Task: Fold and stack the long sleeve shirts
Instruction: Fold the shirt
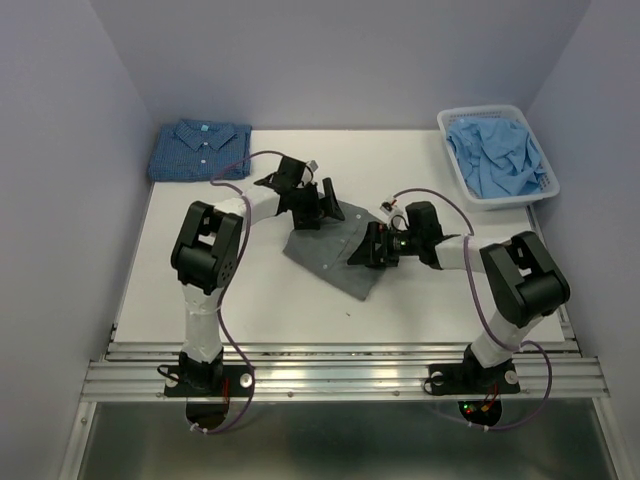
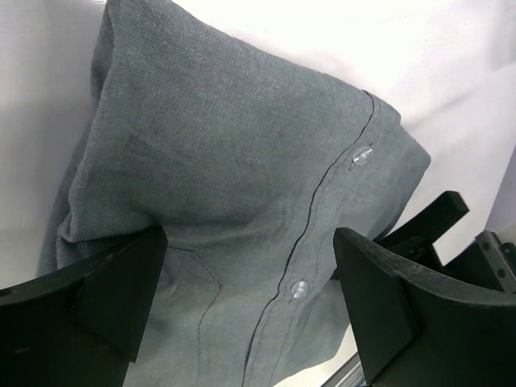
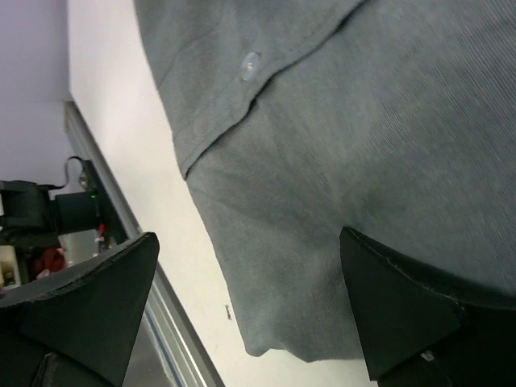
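The slate-grey shirt lies folded in a rough rectangle at the middle of the table. My left gripper is open over its far end; in the left wrist view the jaws straddle the button placket and no cloth is pinched. My right gripper is open over the shirt's right side; in the right wrist view the jaws span the grey shirt at its near corner. The dark blue checked shirt lies folded at the back left corner.
A white basket with crumpled light blue cloth stands at the back right. Purple-grey walls close in the table on three sides. The metal rail runs along the near edge, also visible in the right wrist view.
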### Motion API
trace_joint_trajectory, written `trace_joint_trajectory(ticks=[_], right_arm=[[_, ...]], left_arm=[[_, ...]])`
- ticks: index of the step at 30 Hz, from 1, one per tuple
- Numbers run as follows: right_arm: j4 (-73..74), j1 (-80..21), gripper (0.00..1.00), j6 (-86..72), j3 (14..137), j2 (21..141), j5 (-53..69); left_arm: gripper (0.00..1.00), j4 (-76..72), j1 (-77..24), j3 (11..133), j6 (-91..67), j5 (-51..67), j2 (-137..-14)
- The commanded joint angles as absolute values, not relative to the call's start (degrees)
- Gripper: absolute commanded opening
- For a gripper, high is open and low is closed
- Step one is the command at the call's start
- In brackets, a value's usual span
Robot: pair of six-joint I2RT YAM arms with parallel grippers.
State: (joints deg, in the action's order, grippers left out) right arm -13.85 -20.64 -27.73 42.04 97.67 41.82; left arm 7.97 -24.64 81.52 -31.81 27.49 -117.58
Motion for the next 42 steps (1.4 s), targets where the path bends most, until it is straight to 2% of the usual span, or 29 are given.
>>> trace_joint_trajectory(ticks=[1, 7, 16, 24, 30, 32, 36, 42], right_arm=[[-0.8, -19.9, 1.00, -21.2, 45.9, 93.4, 34.6], [1.9, -19.9, 1.00, -21.8, 48.9, 87.7, 31.1], [2.1, -19.9, 1.00, -22.1, 51.7, 93.8, 31.1], [2.9, -19.9, 1.00, -21.3, 51.2, 96.8, 26.8], [6.1, -19.9, 1.00, -18.6, 52.1, 95.2, 24.0], [9.6, -21.7, 1.00, -13.9, 54.1, 91.5, 21.1], [14.8, -32.9, 1.00, -5.3, 58.3, 85.3, 8.4], [16.5, -44.8, 1.00, -0.7, 58.1, 84.1, -4.0]], left_arm=[[0.99, 13.2, -23.5, 80.6, -29.6, 19.7, -110.7], [0.99, 12.1, -23.4, 72.2, -31.8, 16.4, -102.8], [0.99, 8.7, -25.0, 64.1, -33.2, 18.7, -96.5], [0.99, 8.0, -25.0, 60.5, -33.7, 19.0, -102.0], [0.99, 6.5, -24.5, 56.0, -34.9, 19.8, -101.8], [0.99, 6.6, -24.5, 56.4, -35.0, 20.2, -100.0], [0.99, 9.6, -24.5, 59.6, -35.3, 18.6, -95.3], [0.99, 13.7, -23.4, 60.2, -38.8, 15.5, -85.3]])
